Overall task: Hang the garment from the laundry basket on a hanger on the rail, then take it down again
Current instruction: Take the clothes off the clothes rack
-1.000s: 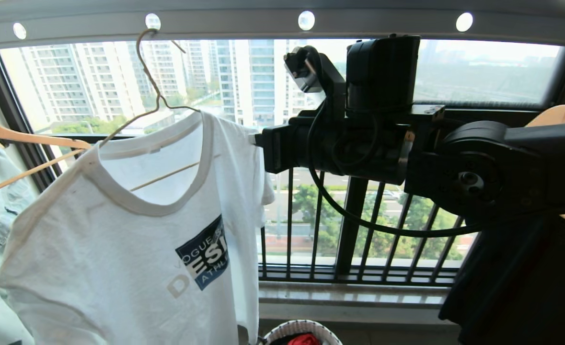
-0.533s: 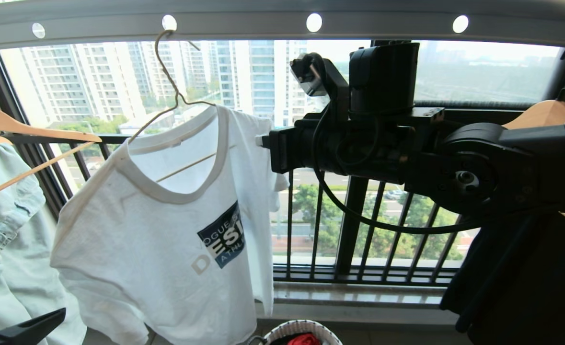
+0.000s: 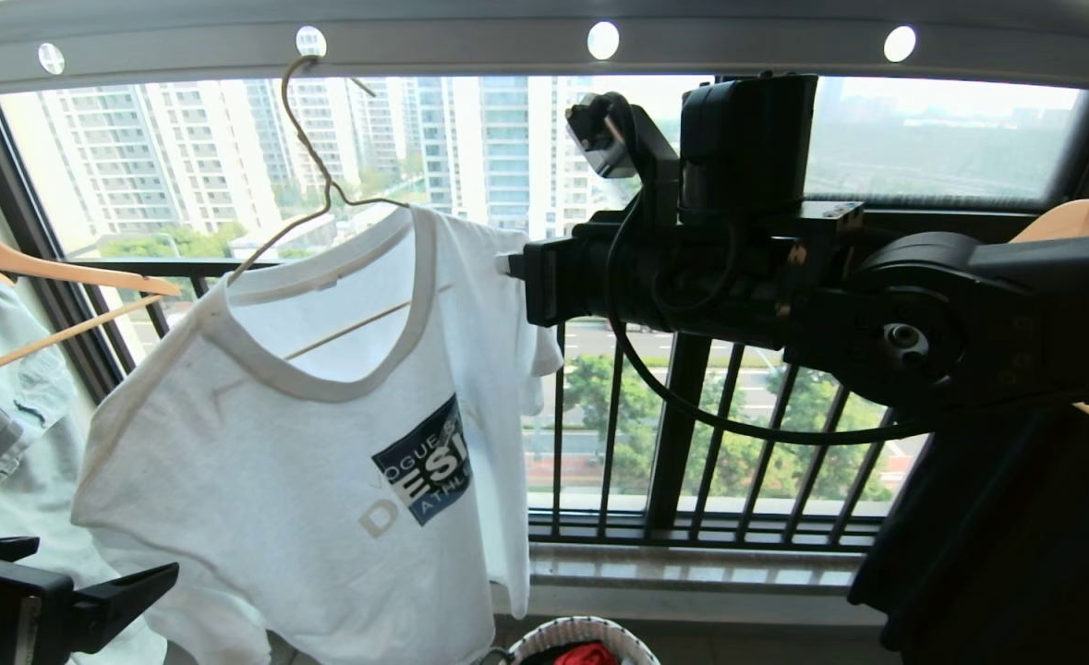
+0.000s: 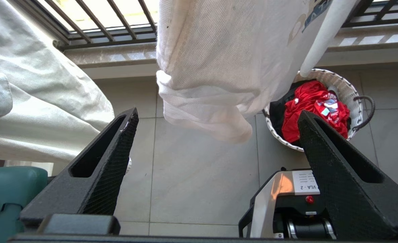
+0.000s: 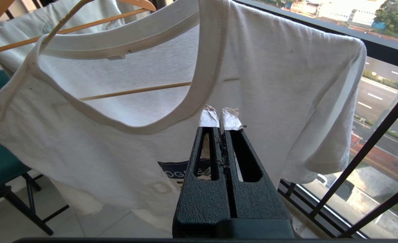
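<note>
At the far left of the head view the left gripper (image 3: 151,580) sits low, its jaws spread wide and holding nothing. In the left wrist view the T-shirt's (image 4: 219,67) bunched lower corner hangs straight ahead of the fingers, lined up with the gap between them but apart from both. Judged from that, this arm is the one placed to take the hem, and its coming move turns on closing that gap upward into the cloth.

Next to the right hangs the T-shirt (image 3: 322,443) itself, on the thin wire hanger (image 3: 322,185), whose hook sits in a hole of the grey rail (image 3: 470,46) overhead. The shirt's long axis runs down from the collar to the hem, tilted so its lower edge swings away from the left gripper. It is white with a ribbed round collar and a navy chest patch with pale lettering; the cloth looks limp and slightly creased, and one shoulder rides higher than the other.

Further right, the right gripper (image 5: 220,116) has its jaws pressed together, tips at the shirt's shoulder just beside the collar; whether they nip cloth cannot be told.

Below, near the sill, the laundry basket (image 3: 544,642) holds a red garment (image 4: 307,108).
</note>
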You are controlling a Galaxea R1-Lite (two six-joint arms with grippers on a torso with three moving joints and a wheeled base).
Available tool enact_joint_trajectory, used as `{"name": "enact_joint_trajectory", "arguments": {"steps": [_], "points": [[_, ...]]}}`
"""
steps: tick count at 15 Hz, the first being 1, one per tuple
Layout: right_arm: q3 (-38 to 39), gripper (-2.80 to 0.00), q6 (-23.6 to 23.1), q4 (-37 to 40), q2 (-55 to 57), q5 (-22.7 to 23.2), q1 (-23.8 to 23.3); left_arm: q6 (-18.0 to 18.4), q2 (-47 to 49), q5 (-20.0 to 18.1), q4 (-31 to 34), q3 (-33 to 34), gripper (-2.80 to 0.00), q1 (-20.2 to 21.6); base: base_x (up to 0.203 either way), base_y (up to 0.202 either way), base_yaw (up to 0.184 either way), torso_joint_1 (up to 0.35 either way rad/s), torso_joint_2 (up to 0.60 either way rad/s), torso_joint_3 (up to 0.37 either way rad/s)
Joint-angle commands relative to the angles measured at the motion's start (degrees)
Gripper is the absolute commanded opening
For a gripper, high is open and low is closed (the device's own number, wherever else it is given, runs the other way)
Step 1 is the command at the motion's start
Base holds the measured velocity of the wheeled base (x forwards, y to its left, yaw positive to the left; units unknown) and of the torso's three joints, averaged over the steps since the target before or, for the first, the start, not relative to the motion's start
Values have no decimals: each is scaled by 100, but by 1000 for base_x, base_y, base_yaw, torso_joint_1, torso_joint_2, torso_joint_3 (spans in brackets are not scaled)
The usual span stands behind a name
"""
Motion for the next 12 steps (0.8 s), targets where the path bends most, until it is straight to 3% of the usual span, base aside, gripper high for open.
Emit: {"name": "enact_joint_trajectory", "arguments": {"steps": [1,5,9,10,12], "points": [[23,-280,9,-99,-10,5,2,-14,203,362,-82,173,0,-1,0,0,0,0,0,0],[50,-280,9,-128,-36,5,-7,-38,151,1002,-590,728,0,8,0,0,0,0,0,0],[68,-280,0,-128,-54,5,-7,-14,-42,1033,-655,885,0,8,0,0,0,0,0,0],[68,-280,0,-128,-54,5,-7,-10,-103,1033,-660,903,-280,8,0,0,0,0,0,0],[68,-280,0,-128,-54,5,-7,-27,-103,1033,-660,904,-280,8,0,0,0,0,0,0]]}}
